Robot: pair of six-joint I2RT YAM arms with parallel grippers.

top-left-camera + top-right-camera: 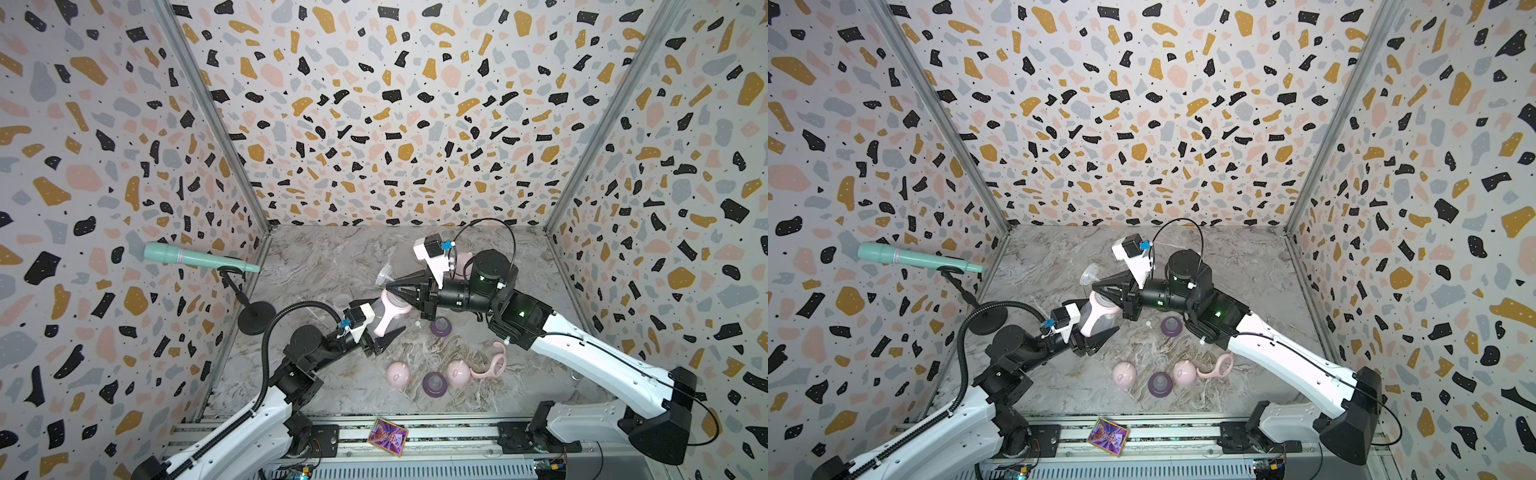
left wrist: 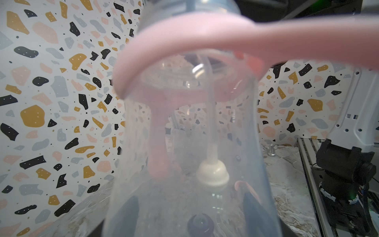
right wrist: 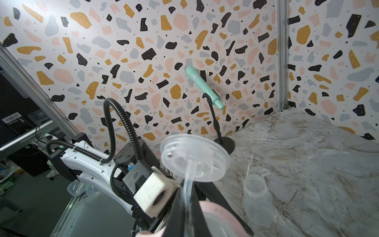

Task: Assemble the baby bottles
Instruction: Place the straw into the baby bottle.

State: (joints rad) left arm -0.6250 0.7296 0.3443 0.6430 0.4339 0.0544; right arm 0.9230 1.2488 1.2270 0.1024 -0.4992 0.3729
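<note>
While the clear bottle point(image 2: 194, 143), with a pink handled collar point(image 1: 387, 300) on its neck, hung tilted above the marble table point(image 1: 328, 257), the left gripper point(image 2: 189, 195) was clamped round its body and the right gripper point(image 1: 388, 286) was pinched tight on the straw insert point(image 3: 194, 158) reaching down inside it, a loose purple teat ring point(image 1: 440, 326) lying on the table nearby.

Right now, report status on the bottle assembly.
Left gripper shut on bottle. Right gripper shut on straw insert, stem inside bottle, disc unseated. Nothing obstructing.
</note>
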